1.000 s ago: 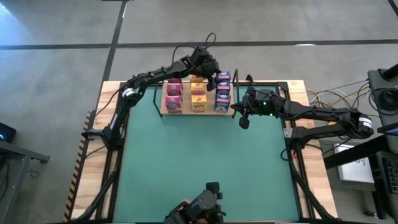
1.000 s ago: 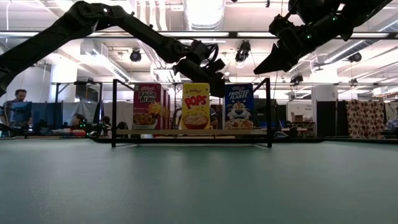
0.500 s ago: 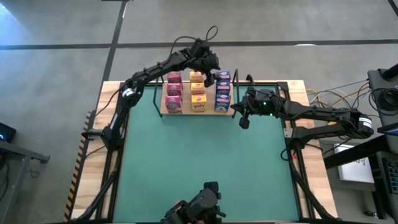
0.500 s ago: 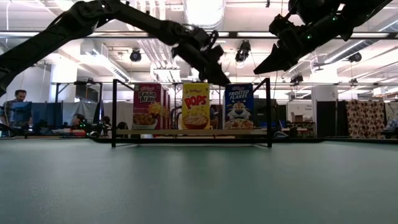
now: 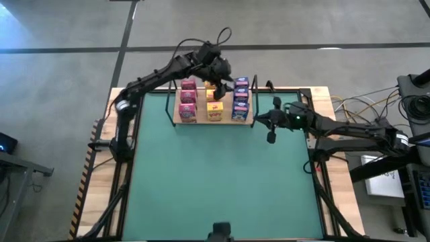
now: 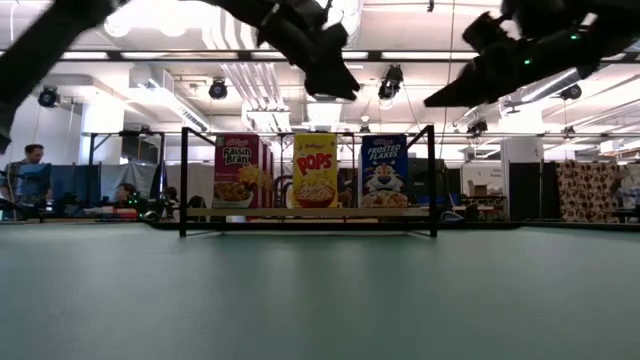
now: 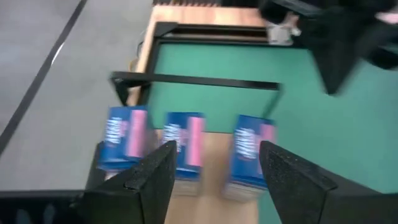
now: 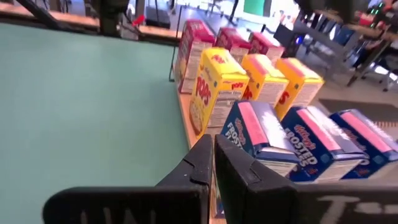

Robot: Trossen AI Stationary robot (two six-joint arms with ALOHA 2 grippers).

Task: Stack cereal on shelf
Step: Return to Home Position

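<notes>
The light-wood shelf (image 5: pixel 201 122) lies flat at the far edge of the green mat, with black wire brackets (image 6: pixel 183 180) at both ends. The cereal boxes stand upright on it in three rows: pink (image 5: pixel 187 101), yellow (image 5: pixel 215 109) and blue (image 5: pixel 240 101). My left gripper (image 5: pixel 224 79) hovers open above the far end of the yellow and blue rows and hides part of the far yellow box. In the left wrist view the three blue boxes (image 7: pixel 186 149) show below its spread fingers. My right gripper (image 5: pixel 271 134) is shut and empty, in the air just right of the shelf.
The near part of the green mat (image 5: pixel 215 181) has free room. Bare wooden table strips (image 5: pixel 336 202) flank the mat, and cables (image 5: pixel 349 104) lie beyond the table's right side. A person (image 6: pixel 25 175) sits far off in the room behind the table.
My left gripper has risen well above the shelf and drawn slightly toward the table's near edge. My right gripper has shifted a little toward the table's right edge. The boxes have stayed in place.
</notes>
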